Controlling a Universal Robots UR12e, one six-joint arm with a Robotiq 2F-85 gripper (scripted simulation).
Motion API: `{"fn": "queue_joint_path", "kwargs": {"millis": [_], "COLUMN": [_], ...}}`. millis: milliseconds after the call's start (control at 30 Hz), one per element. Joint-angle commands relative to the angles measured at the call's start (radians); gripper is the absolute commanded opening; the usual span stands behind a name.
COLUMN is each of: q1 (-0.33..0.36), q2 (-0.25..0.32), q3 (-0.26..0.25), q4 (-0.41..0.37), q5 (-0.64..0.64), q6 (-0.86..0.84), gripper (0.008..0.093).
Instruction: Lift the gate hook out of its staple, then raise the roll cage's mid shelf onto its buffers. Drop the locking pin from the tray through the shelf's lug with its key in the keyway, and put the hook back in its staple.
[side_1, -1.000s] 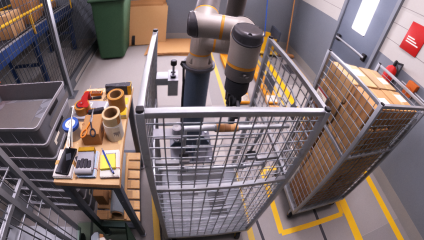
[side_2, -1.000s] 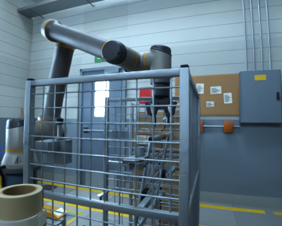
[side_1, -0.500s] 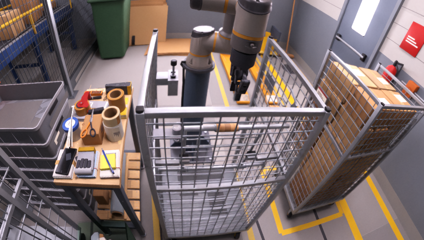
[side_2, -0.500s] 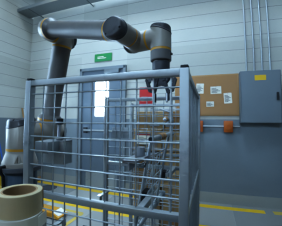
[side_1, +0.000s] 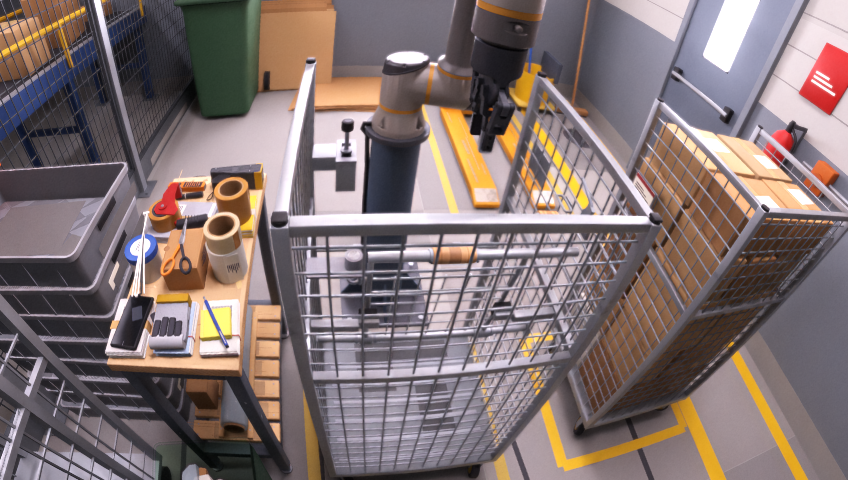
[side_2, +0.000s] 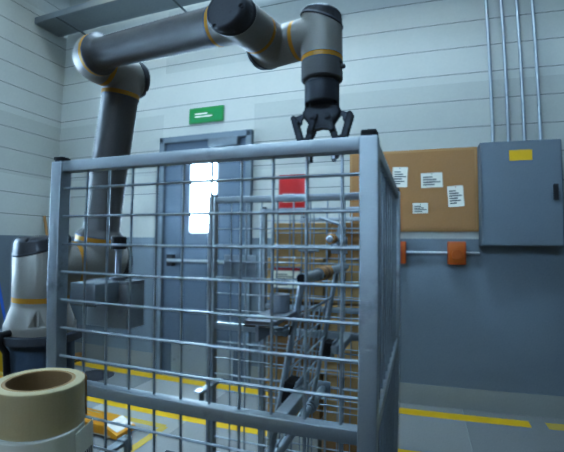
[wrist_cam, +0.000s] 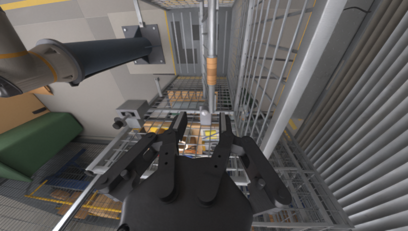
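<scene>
The mid shelf (side_2: 307, 345) hangs tilted inside the roll cage (side_1: 452, 309), largely hidden behind the wire mesh. A grey bar with an orange-taped grip (side_1: 455, 255) (wrist_cam: 211, 71) (side_2: 325, 272) runs across the cage's inside. My gripper (side_1: 491, 128) (side_2: 322, 131) (wrist_cam: 200, 121) is high above the cage's top rim, over that bar, open and empty. The locking pin (side_1: 346, 135) (wrist_cam: 121, 120) with a black knob stands in its grey tray (side_1: 338, 163) on the cage's far left rail. I cannot make out the gate hook or its staple.
Behind the cage stands the arm's dark pedestal (side_1: 391, 172), with a green bin (side_1: 223, 53) and cardboard further back. A second cage of boxes (side_1: 714, 250) stands to the right. On the left is a wooden table (side_1: 190, 262) with tape rolls, scissors and notepads, beside grey crates (side_1: 56, 220).
</scene>
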Motion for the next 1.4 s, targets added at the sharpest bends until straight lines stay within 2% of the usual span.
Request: {"fn": "queue_joint_path", "kwargs": {"millis": [0,267,500,1133,1367], "q1": [0.000,0.000,0.000,0.000,0.000], "q2": [0.000,-0.001,-0.001,-0.001,-0.001], "q3": [0.001,-0.001,-0.002,-0.003,-0.003], "q4": [0.000,0.000,0.001,0.001,0.001], "q5": [0.000,0.000,0.000,0.000,0.000], "q6": [0.001,0.067,0.251,1.123,1.386], "gripper": [0.0530,0.0530,0.0530,0.0530,0.0530]}}
